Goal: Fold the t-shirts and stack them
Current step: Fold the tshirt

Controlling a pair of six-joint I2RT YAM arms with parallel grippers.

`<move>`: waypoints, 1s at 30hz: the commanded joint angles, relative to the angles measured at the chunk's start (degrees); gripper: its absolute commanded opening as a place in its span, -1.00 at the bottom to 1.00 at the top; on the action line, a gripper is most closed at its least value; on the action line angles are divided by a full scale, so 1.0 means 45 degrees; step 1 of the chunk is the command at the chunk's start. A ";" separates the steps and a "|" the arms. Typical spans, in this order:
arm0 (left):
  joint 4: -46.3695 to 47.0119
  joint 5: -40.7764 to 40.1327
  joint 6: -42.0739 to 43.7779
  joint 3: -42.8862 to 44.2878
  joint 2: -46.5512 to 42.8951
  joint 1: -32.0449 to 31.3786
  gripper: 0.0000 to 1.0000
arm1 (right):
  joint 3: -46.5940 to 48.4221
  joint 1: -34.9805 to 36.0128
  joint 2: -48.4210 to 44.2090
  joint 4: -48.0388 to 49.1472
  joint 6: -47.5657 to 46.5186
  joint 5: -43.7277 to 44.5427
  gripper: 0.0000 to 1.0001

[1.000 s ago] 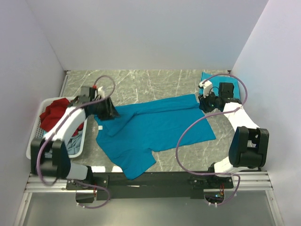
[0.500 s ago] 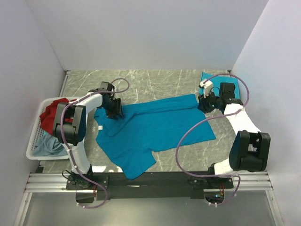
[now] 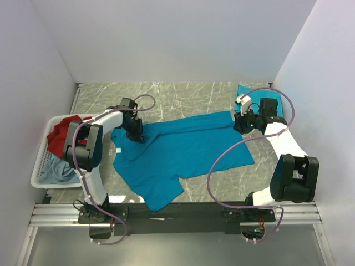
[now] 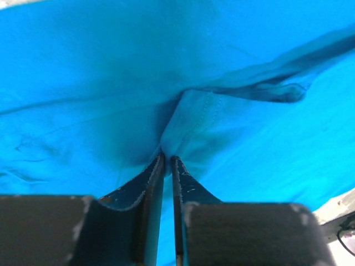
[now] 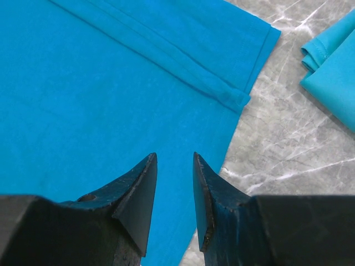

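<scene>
A teal-blue t-shirt point(image 3: 177, 149) lies spread flat across the table, its small white neck label point(image 3: 118, 150) at the left. My left gripper point(image 3: 136, 133) is down on the shirt's far-left part. In the left wrist view its jaws point(image 4: 167, 158) are nearly together, pinching a raised fold of the teal cloth point(image 4: 191, 119). My right gripper point(image 3: 239, 123) hovers over the shirt's far-right corner. There its fingers point(image 5: 175, 158) stand open with nothing between them, above the cloth beside the hem point(image 5: 244, 100). A folded teal t-shirt point(image 3: 244, 90) lies at the back right.
A white slatted basket point(image 3: 41, 160) stands at the left edge holding a red t-shirt point(image 3: 62, 133) and a pale grey-blue one point(image 3: 55, 172). Bare grey marble table point(image 3: 183, 97) shows behind the shirt. White walls close in on three sides.
The left arm came down onto the shirt's far-left part, and its jaws closed on a fold of cloth. The right arm has not moved.
</scene>
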 commanded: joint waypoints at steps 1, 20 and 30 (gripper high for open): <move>-0.0126 0.0484 0.0196 -0.0002 -0.0740 -0.0110 -0.69 | 0.0012 -0.0162 -0.0647 0.0067 0.0166 -0.0334 -0.21; -0.0770 -0.0235 -0.0077 -0.0666 -0.2127 -0.2880 -0.61 | -0.0027 -0.0435 -0.0725 0.0048 0.0146 -0.0510 -0.21; -0.1220 -0.1909 -0.0232 -0.0004 -0.2535 -0.5013 -0.11 | -0.0086 -0.0474 -0.0667 -0.0050 0.0029 -0.0471 -0.21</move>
